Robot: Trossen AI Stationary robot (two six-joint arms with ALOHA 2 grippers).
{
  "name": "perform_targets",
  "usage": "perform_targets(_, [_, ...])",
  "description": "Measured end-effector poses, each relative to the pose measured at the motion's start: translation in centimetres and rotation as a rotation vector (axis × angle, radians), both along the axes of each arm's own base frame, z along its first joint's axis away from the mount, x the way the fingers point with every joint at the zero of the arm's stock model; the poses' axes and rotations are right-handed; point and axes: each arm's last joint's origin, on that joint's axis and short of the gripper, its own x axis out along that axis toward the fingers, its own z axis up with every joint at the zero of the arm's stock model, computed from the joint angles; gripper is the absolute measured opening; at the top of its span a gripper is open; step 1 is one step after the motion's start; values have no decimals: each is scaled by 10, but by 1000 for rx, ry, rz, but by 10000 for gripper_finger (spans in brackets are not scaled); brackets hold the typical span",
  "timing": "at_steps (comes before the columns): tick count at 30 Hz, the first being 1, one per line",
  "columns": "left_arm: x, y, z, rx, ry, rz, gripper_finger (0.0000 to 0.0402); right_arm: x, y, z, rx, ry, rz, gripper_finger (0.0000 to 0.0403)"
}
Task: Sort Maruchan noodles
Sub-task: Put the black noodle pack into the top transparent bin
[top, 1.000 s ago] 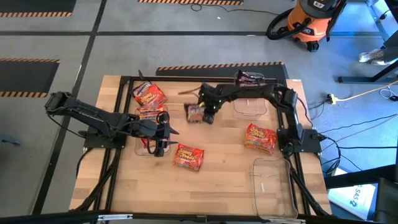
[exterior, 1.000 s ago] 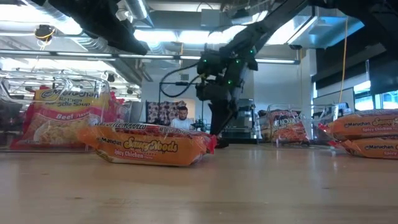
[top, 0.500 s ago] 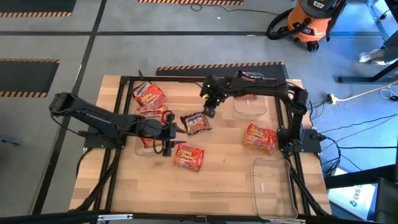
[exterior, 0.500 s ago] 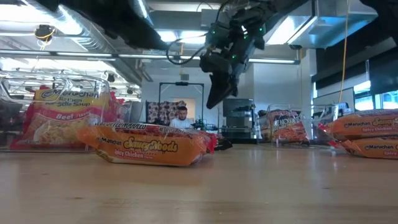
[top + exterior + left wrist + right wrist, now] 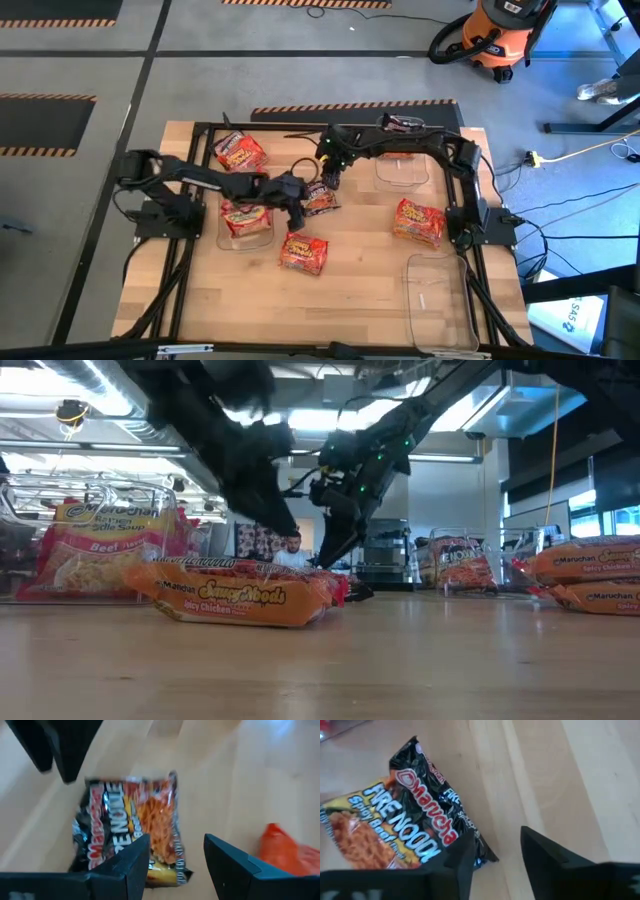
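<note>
A dark maroon Fire Noodle packet point(image 5: 318, 197) lies flat on the table near its middle; it also shows in the left wrist view point(image 5: 130, 825) and the right wrist view point(image 5: 405, 825). My left gripper point(image 5: 296, 203) is open, just left of the packet and above it point(image 5: 175, 865). My right gripper point(image 5: 331, 177) is open above the packet's far end point(image 5: 495, 860). An orange-red packet point(image 5: 303, 252) lies nearer the front. A red packet point(image 5: 245, 215) lies in a clear bin at the left.
Another red packet point(image 5: 240, 152) lies at the far left and an orange one point(image 5: 418, 222) at the right. A clear bin point(image 5: 402, 168) stands at the far right, with a dark packet point(image 5: 400, 123) beyond it. Another clear bin point(image 5: 437, 300) stands at the front right.
My right gripper has let go of the dark packet, risen, then come down a little above it. The packet now lies flat on the table, turned about. My left gripper has gone from over the left bin toward the table's right, up to the dark packet.
</note>
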Motion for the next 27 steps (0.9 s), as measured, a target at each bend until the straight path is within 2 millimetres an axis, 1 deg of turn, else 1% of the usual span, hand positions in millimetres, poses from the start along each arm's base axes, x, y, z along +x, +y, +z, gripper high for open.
perform_targets(4, [6,6,-23,-37,77,18,180,1,-1,-9,10,19,-1,161])
perform_targets(7, [7,11,-34,-40,125,34,180,0,0,-12,25,38,3,163])
perform_targets(12, [7,18,-37,12,146,53,180,-8,8,-17,86,147,18,157])
perform_targets(16, [5,21,-38,87,174,71,180,-11,26,-18,148,228,65,154])
perform_targets(19, [4,22,-39,111,191,82,180,-12,42,-18,188,275,108,154])
perform_targets(21, [4,22,-39,110,196,80,180,-14,48,-14,195,293,122,154])
perform_targets(23, [1,19,-37,110,209,71,180,-17,52,-5,201,293,129,154])
perform_targets(27, [-1,11,-28,115,193,48,180,-24,45,24,166,211,110,154])
